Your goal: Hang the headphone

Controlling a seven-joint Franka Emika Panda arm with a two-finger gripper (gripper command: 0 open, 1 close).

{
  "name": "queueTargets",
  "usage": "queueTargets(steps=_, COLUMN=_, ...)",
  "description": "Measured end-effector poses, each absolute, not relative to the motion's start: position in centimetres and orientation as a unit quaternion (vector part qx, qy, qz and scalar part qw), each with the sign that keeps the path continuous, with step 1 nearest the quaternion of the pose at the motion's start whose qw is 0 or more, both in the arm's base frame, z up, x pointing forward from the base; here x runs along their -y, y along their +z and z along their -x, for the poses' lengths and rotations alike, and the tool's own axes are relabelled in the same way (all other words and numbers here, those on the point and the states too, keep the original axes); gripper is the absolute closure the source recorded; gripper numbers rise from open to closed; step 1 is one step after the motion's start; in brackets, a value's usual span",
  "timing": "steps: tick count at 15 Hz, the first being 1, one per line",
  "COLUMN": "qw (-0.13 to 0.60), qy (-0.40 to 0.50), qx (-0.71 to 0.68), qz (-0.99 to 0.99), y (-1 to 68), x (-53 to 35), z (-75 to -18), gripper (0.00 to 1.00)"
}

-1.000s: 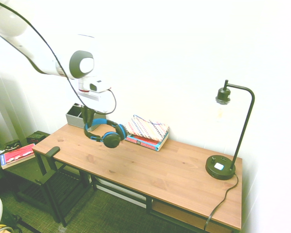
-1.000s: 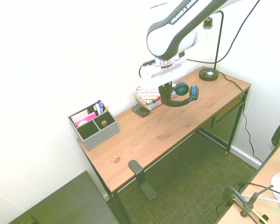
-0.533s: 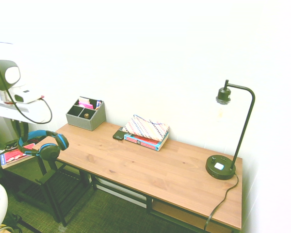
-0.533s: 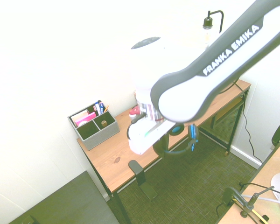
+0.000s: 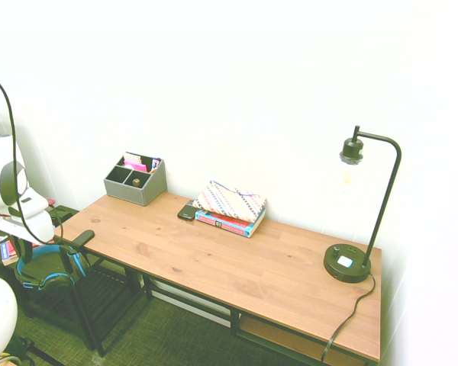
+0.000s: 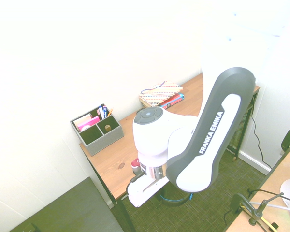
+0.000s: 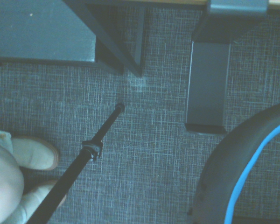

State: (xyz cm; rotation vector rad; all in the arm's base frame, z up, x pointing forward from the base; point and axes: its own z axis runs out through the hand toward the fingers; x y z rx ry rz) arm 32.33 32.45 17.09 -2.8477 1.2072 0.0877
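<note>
White walls are seen behind a long wooden table (image 5: 237, 263) with a black frame. On the table are carried a grey organiser box (image 5: 135, 179) with pink items in it, a stack of books (image 5: 230, 208) topped by a patterned pouch, a small dark object (image 5: 187, 212) just beside the books, and a black desk lamp (image 5: 360, 210) at the far end. A black hook-shaped hanger (image 5: 82, 238) is fixed at the table's end nearest the arm. The headphone (image 5: 48, 265) is held low off that end of the table, just beside the hanger and above the level of the tabletop, its blue headband arched under the gripper (image 5: 24, 249). The jaws are clenched on the headband. In the wrist view, the headband (image 7: 245, 177) is seen over dark woven carpet (image 7: 144, 154).
</note>
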Motion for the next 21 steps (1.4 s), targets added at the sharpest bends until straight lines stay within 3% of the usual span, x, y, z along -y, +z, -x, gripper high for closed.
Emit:
queueTargets(steps=3, qw=0.012, qy=0.023, qx=-0.409, qz=0.912, y=13.2, x=-33.7, z=-33.2, gripper=1.0)
queueTargets(steps=4, qw=0.007, qy=0.021, qx=-0.411, qz=0.911, y=12.2, x=-34.1, z=-33.5, gripper=0.0)
queueTargets(steps=9, qw=-0.01, qy=0.025, qx=-0.43, qz=0.903, y=7.7, x=-35.3, z=-35.7, gripper=0.0)
queueTargets(steps=15, qw=-0.02, qy=0.022, qx=-0.433, qz=0.901, y=7.3, x=-35.8, z=-37.0, gripper=0.0)
queueTargets(steps=18, qw=-0.018, qy=0.021, qx=-0.433, qz=0.901, y=7.7, x=-35.7, z=-37.6, gripper=0.0)
queueTargets(steps=21, qw=-0.021, qy=0.013, qx=-0.388, qz=0.922, y=12.7, x=-34.9, z=-38.3, gripper=0.0)
